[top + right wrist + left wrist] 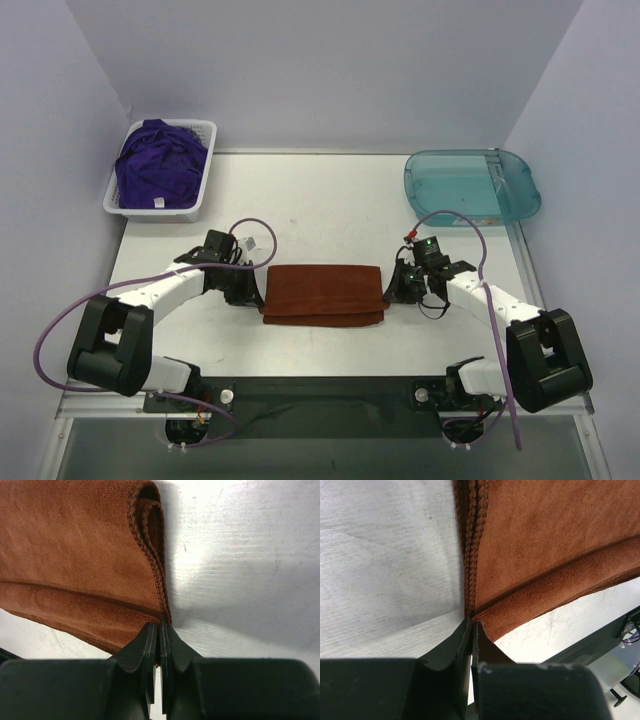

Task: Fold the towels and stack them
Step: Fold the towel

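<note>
Rust-orange towel, folded; left gripper and right gripper are each clamping a corner; I'd be lifting both level.

White table, seen from above. A folded rust-orange towel lies flat at the middle of its near half. A white slotted basket stands at the far left corner and a translucent teal tray at the far right, both well apart from the towel.
</note>
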`<state>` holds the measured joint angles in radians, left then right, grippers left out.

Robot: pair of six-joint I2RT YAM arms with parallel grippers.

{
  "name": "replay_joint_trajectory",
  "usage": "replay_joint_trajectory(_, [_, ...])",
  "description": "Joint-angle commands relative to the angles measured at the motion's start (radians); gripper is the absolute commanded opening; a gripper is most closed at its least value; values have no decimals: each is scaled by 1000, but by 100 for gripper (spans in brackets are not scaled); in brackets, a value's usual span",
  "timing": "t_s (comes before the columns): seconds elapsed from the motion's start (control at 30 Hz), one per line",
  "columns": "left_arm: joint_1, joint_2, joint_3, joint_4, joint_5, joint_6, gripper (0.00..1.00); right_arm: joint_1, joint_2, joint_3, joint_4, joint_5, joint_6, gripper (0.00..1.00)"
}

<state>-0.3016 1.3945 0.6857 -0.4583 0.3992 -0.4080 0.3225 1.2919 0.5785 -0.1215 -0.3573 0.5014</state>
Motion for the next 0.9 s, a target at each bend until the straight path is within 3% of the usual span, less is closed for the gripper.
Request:
replay_joint_trajectory(0.0, [-4, -37, 0, -8, -13, 9, 10, 4, -8, -6, -18, 20, -6, 0])
replay_joint_trajectory(0.3, [-5, -55, 17, -16, -8, 3, 11, 4, -43, 12, -38, 21, -6, 0])
replay_joint_trajectory(0.47, [-7, -74, 20, -34, -14, -2, 20, 6, -59, 12, -61, 23, 2, 3])
replay_joint_trajectory(0.53, [-7, -89, 17, -48, -10, -8, 30, 10, -68, 9, -79, 6, 3, 21])
replay_joint_trajectory(0.6, [-8, -115, 14, -66, 1, -15, 55, 19, -95, 12, -96, -8, 5, 35])
replay_joint_trajectory(0.67, [-11, -165, 14, -85, 3, -23, 79, 46, -146, 20, -135, -15, 6, 42])
replay_joint_trajectory(0.73, [-19, -208, 18, -109, -2, -35, 86, 82, -193, 44, -177, -9, 6, 47])
replay_joint_trajectory(0.87, [-42, -305, 64, -141, -37, -95, 87, 127, -298, 98, -210, 18, 14, 47])
